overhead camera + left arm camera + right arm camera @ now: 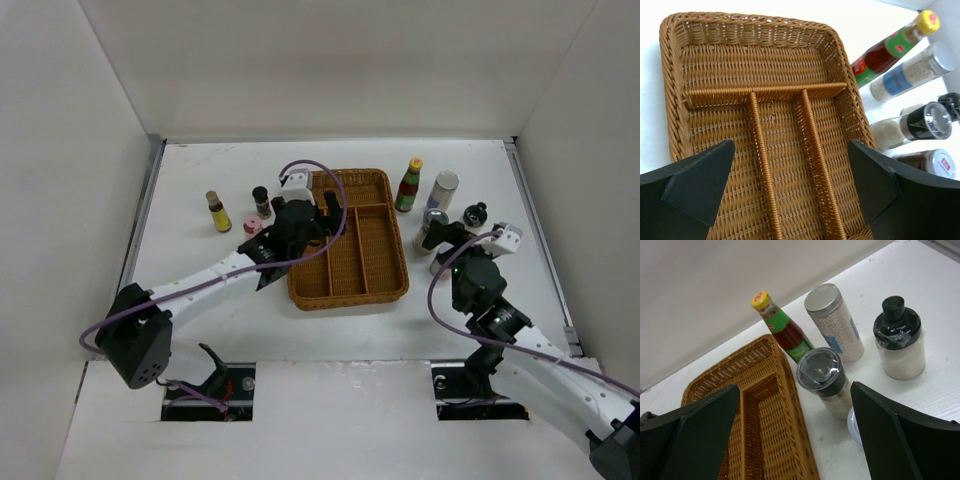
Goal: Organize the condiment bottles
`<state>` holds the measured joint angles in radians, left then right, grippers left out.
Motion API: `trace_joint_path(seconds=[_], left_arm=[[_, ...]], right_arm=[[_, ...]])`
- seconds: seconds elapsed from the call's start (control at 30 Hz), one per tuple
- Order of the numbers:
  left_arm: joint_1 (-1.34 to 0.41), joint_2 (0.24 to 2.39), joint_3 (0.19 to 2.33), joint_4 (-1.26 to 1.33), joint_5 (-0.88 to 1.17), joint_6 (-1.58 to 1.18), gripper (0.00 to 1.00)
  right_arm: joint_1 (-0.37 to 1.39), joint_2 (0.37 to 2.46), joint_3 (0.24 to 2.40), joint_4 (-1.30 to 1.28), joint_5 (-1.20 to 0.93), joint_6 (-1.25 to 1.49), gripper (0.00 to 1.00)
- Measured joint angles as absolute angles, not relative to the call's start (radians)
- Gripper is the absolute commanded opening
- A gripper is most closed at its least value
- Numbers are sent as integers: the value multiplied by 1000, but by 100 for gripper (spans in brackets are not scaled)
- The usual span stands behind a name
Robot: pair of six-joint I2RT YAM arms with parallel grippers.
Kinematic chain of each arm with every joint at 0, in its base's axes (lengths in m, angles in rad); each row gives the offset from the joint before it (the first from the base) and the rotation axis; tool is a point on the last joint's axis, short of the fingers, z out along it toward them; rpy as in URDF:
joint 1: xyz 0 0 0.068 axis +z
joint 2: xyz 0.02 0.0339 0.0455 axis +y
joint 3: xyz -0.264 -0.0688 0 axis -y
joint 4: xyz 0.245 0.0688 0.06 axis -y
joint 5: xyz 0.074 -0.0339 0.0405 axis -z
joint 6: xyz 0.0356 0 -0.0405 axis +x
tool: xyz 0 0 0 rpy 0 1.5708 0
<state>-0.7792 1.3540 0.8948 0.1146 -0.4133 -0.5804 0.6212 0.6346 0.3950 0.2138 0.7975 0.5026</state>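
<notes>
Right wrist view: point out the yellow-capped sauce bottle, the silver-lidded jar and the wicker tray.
yellow-capped sauce bottle (787,335), right wrist view, on its red body.
silver-lidded jar (823,299), right wrist view, on its lid.
wicker tray (725,367), right wrist view, on its far rim.

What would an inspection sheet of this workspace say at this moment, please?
Surface: white table, no spills seen.
Job's things: all upright on the table, none in the tray. Left of it: yellow-labelled brown bottle, black-capped dark bottle, pink-lidded jar. Right of it: red-green sauce bottle, silver-lidded shaker, clear-topped grinder, black-capped white jar, white-lidded jar.
Wicker tray: visible compartments hold nothing.
Clutter: nothing seen.
Grippers: left gripper over the tray, jaws open, empty; right gripper facing the grinder, jaws open, empty.
Cables: left purple cable loops above the tray; right purple cable arcs beside the arm.
Surroundings: plain white walls.
</notes>
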Motion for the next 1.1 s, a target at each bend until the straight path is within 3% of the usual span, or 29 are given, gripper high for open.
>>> trace_joint_path(seconds=[0.33, 0.37, 0.43, 0.47, 0.5, 0.53, 0.57, 0.63, 0.8, 0.93, 1.1], left_arm=[[-809, 1544, 1070, 146, -389, -472, 100], [-816, 1559, 1077, 155, -379, -462, 100], [-834, 1593, 1093, 176, -349, -446, 98], [-847, 1616, 1104, 187, -331, -440, 85], [-864, 1642, 1118, 201, -313, -435, 65], [-883, 1671, 1134, 217, -295, -431, 48], [-901, 1699, 1151, 232, -279, -429, 42], [-943, 1766, 1198, 255, -252, -409, 42], [-1005, 1921, 1341, 257, -218, -381, 82], [-1013, 1990, 1420, 249, -215, -361, 89], [-1013, 2078, 1553, 239, -218, -326, 91]], right_arm=[[629, 567, 384, 167, 796, 493, 100], [632, 517, 390, 142, 802, 491, 94], [636, 425, 418, 102, 813, 474, 56], [637, 385, 442, 94, 817, 466, 35], [638, 361, 467, 92, 820, 456, 20], [643, 345, 498, 95, 824, 456, 14], [651, 338, 526, 98, 828, 456, 13], [673, 337, 565, 103, 829, 454, 20], [691, 361, 592, 104, 830, 425, 49], [693, 360, 589, 106, 829, 402, 68], [694, 322, 567, 105, 835, 382, 74]])
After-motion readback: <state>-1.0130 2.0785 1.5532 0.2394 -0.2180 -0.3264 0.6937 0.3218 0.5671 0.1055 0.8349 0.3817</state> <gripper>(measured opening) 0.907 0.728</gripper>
